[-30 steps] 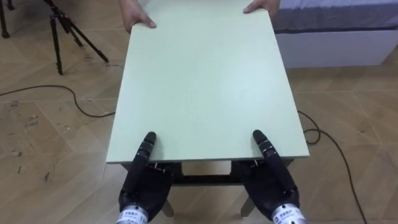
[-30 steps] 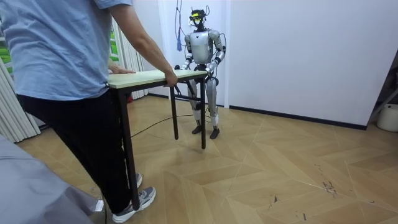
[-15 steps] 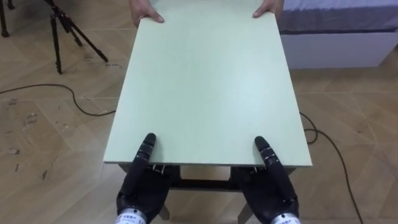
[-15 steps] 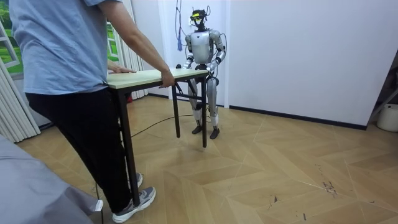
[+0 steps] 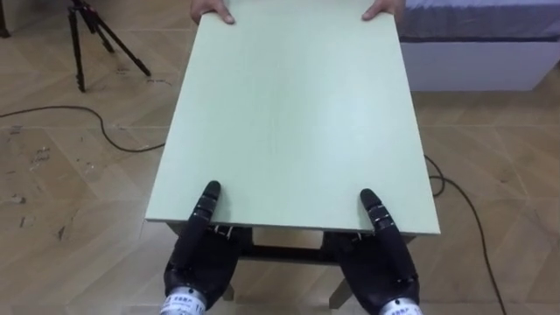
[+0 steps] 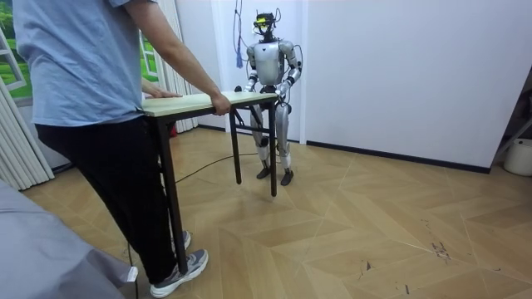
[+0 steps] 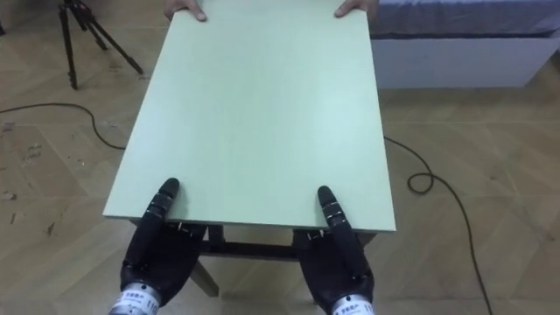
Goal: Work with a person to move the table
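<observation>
- Underneath the near edge of the pale green rectangular worktop on dark legs sits the left robot hand. Its thumb lies straight on top of the board by the left corner. The rest is hidden below, and it is clamped on the board's edge.
- Beside it, well apart, the right robot hand sits the same way at the right corner, and it is clamped too.
- Away from both robot hands the worktop runs to its far edge. A person's hand grips the corner opposite the left robot hand, and the same person's other hand grips the corner opposite the right robot hand.
- A black tripod stands on the wooden parquet floor, far ahead and left of the left robot hand.
- A black cable lies between that hand and the tripod.
- A white bed with a grey cover lies far ahead and right of the right robot hand.
- In the room view the robot stands upright at one end of the worktop. A person in a blue shirt stands at the other end.
</observation>
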